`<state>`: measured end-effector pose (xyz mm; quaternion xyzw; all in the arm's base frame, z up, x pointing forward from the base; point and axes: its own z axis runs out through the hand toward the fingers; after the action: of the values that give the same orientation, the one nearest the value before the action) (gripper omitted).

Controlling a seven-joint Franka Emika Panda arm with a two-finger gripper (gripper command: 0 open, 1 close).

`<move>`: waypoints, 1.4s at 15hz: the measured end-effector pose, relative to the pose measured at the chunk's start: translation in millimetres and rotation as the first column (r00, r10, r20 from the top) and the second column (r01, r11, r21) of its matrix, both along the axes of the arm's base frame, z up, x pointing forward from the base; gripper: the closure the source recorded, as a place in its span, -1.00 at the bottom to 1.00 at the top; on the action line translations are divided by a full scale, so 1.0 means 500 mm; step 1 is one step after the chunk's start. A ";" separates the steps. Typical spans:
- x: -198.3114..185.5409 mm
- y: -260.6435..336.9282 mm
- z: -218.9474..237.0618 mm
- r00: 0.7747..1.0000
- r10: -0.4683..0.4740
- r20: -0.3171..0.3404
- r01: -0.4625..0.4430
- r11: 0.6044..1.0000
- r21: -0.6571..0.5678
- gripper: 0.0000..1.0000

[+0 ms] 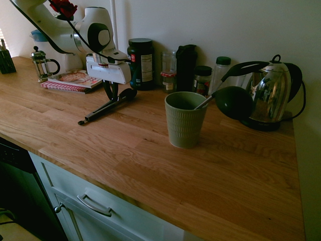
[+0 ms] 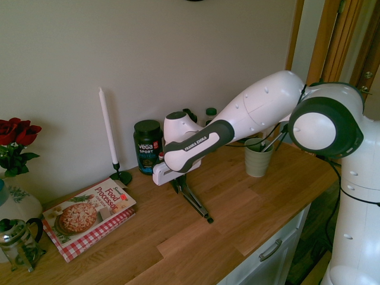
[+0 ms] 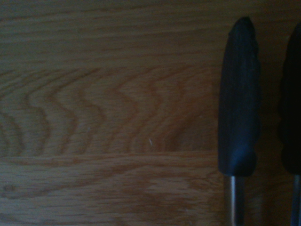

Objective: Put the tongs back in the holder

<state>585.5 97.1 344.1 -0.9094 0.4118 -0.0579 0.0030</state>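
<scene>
I have the claw (image 1: 111, 91) pointing straight down over the tongs (image 1: 107, 107), which lie flat on the table (image 1: 150, 165), spoon-shaped tips toward the wall. The fingers straddle the tongs near the tip end. They appear partly closed; I cannot tell from any view whether they have a firm hold, so I treat the grasp as unconfirmed. The wrist view shows the two black tips (image 3: 239, 94) side by side on the wood.

The holder (image 1: 184, 119) stands upright, well apart from the tongs, with a black ladle (image 1: 231, 102) already leaning in it.

Risks from here, as I judge them:
- The grip point sits near one end. On lifting, the long free end may droop or swing and slip out.
- The metal arms are smooth; a light pinch may let them slide.
- The ladle takes up part of the holder's mouth. A tilted entry may strike it or tip the holder.
- The kettle (image 1: 271, 93) stands near the holder and limits the approach from that side.

Surface and room: a wooden kitchen table along a plain wall, with jars, a cookbook (image 2: 89, 217), a candle (image 2: 108, 127) and roses (image 2: 16, 132).
</scene>
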 end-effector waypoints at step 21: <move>-0.122 -0.115 0.526 0.928 -0.125 0.350 0.173 0.979 -0.108 1.00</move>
<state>524.5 39.8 607.0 -0.8497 0.4680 -0.2429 0.0078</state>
